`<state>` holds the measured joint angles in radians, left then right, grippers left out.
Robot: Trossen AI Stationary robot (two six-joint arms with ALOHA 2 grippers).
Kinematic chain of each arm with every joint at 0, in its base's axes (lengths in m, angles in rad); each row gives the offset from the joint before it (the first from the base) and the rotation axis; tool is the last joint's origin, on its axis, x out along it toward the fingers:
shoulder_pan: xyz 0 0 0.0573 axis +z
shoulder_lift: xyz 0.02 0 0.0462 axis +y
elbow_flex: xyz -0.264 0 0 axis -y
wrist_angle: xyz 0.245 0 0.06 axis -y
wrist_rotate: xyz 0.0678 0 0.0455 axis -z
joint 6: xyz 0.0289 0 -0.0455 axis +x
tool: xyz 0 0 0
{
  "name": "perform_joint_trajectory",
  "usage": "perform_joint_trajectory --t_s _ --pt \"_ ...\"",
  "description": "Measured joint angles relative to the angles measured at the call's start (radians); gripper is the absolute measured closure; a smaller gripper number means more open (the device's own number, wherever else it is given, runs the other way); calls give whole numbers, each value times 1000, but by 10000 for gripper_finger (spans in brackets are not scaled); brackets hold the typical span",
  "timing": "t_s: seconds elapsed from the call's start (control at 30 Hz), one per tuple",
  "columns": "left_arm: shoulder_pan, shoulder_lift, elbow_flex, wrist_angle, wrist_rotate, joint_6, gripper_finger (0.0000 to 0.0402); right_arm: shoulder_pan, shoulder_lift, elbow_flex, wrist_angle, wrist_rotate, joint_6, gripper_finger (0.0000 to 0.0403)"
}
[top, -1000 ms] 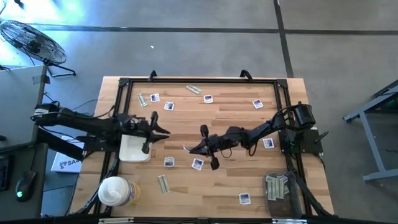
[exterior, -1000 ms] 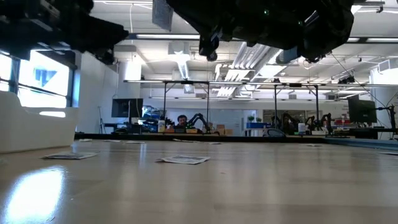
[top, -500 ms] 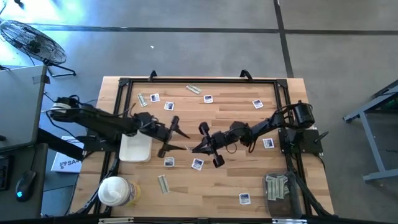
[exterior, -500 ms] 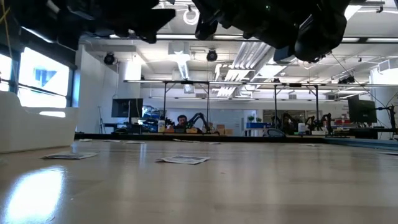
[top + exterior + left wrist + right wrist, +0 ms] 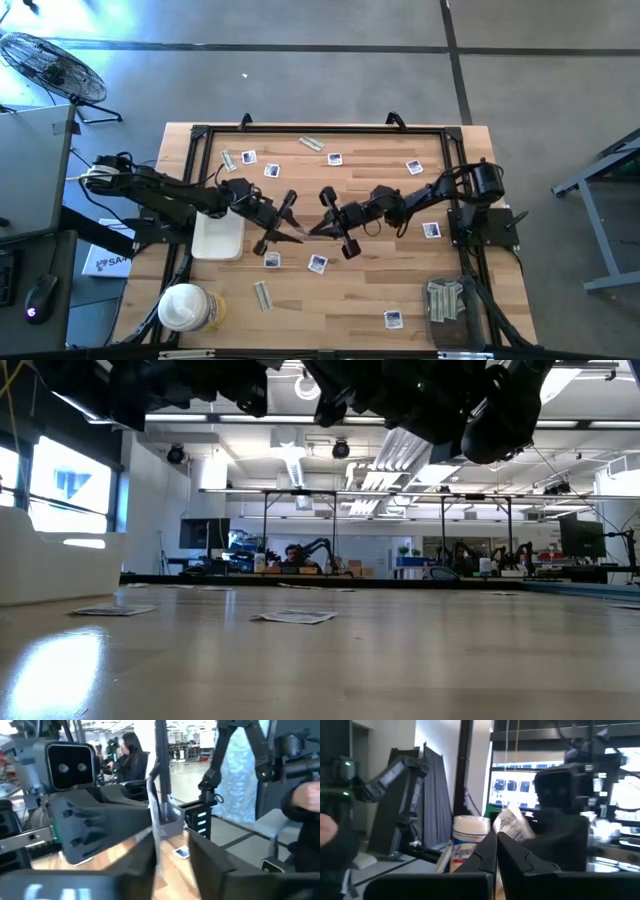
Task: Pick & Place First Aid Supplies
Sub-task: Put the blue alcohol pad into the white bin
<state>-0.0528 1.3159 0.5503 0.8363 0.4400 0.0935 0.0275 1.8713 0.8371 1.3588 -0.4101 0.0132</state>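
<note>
Right gripper [image 5: 314,230]: clamped on a strip packet [image 5: 512,826], mid-table, raised.
Left gripper [image 5: 297,235]: tips meeting the same packet; grasp cannot be told.
Other packets [image 5: 318,263]: scattered on table [image 5: 370,290].

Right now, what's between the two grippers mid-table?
A small packet, pinched in the right gripper and reaching the left gripper; the high and right wrist views show it.
</note>
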Motion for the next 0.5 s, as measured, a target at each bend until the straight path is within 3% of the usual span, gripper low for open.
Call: perform_joint_trajectory --t_s 0.13,0.4,0.5 --pt "4 0 0 -11 -42 -7 389 -37 -2 0 -64 -16 11 402" --pt "34 -67 0 -187 -96 -24 398 -39 -1 0 -61 18 -18 369" --pt "29 -154 0 -306 -142 -6 399 -39 -6 0 -85 106 -44 340"
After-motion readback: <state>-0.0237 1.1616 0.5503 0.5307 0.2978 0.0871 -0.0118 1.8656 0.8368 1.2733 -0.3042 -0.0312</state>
